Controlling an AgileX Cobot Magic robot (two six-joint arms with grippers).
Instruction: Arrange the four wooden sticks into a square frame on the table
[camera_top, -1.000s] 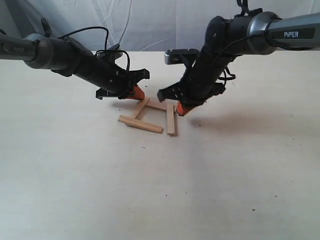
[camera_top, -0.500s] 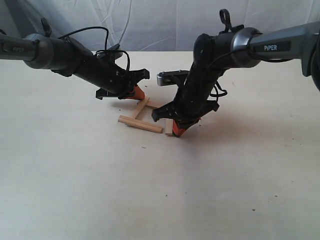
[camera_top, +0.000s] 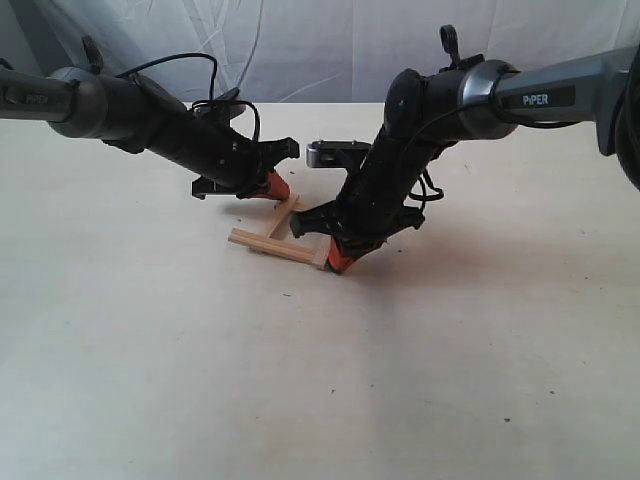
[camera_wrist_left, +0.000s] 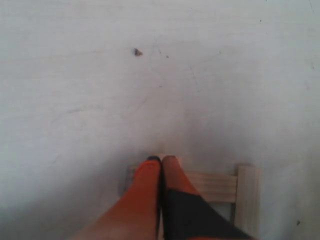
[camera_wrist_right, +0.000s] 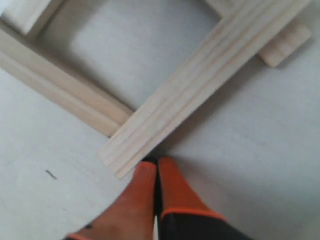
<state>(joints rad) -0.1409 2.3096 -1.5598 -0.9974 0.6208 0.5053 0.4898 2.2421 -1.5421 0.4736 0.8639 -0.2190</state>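
Four pale wooden sticks lie as a rough square frame (camera_top: 285, 232) on the cream table (camera_top: 320, 380). The front stick (camera_top: 277, 248) and the left stick (camera_top: 283, 217) show in the exterior view; my right arm hides most of the other two. My left gripper (camera_top: 272, 187) is shut at the frame's back left corner, its orange fingertips (camera_wrist_left: 152, 167) over a stick (camera_wrist_left: 215, 186) that meets another stick (camera_wrist_left: 248, 197). My right gripper (camera_top: 339, 262) is shut at the front right corner, its tips (camera_wrist_right: 145, 172) against the side of a stick (camera_wrist_right: 200, 85) near its end, which overlaps another stick (camera_wrist_right: 60, 90).
A wrinkled white cloth (camera_top: 300, 45) hangs behind the table's far edge. Small dark specks dot the tabletop (camera_wrist_left: 136, 51). Both arms reach in low over the frame from either side; open tabletop stretches in front of it.
My right gripper has swung down and leftward, from the frame's back right to its front right corner, now covering most of the right stick. The front stick has shifted slightly left. The left gripper has stayed put.
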